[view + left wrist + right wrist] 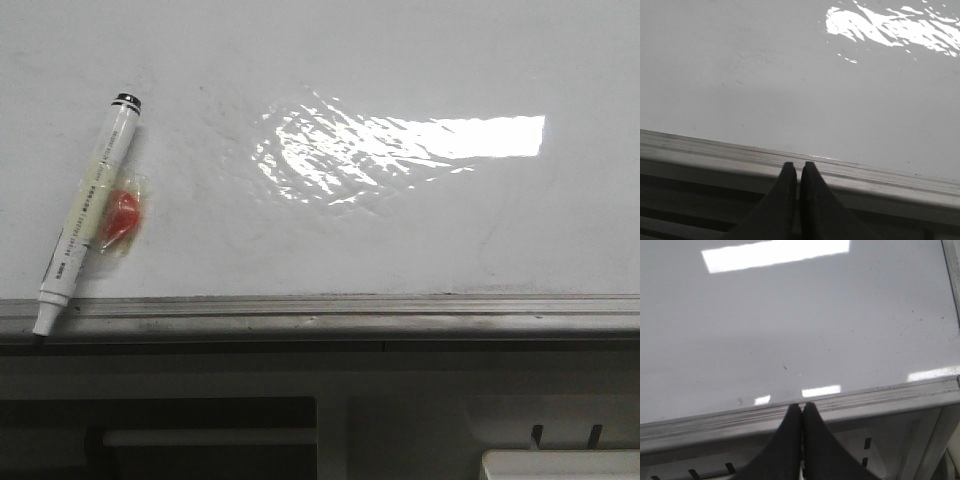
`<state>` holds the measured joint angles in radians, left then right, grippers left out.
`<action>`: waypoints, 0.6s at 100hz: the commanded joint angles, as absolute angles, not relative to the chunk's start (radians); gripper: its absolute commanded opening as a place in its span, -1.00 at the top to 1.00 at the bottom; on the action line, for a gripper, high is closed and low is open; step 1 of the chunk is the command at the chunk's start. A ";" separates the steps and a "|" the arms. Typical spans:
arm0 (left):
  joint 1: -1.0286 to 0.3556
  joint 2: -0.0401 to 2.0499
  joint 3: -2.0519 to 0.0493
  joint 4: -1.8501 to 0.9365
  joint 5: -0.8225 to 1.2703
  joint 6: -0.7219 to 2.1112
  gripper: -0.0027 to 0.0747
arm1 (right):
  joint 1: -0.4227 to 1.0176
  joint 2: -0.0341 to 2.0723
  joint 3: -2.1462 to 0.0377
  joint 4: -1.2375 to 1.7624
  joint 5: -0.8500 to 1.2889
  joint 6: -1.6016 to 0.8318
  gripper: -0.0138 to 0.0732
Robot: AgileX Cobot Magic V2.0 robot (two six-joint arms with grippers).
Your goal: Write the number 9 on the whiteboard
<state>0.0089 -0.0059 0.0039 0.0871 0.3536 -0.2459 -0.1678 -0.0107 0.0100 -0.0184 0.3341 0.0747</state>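
A marker lies near the board's left edge, its tip over the near ledge, a red wrapped thing touching it. No 9 shows on the board. My left pincer and right pincer hang at that ledge, fingers together, holding nothing.

Glossy white flat whiteboard with faint grey smudges, bright white glare patch toward 1 o'clock, dull grey metal ledge. White cylindrical marker pen, black cap band, pale yellow tape, at 9 o'clock. Red blob in clear wrapper beside. Dark grey pincer fingers.
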 commanded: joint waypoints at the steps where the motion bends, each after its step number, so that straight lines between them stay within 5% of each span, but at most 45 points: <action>1: 0.001 -0.033 0.045 0.109 0.300 -0.249 0.98 | -0.174 -0.026 0.037 -0.020 0.311 0.066 0.85; 60: 0.001 -0.033 0.045 0.254 0.264 -0.249 0.98 | -0.174 -0.026 0.037 0.033 0.294 0.066 0.85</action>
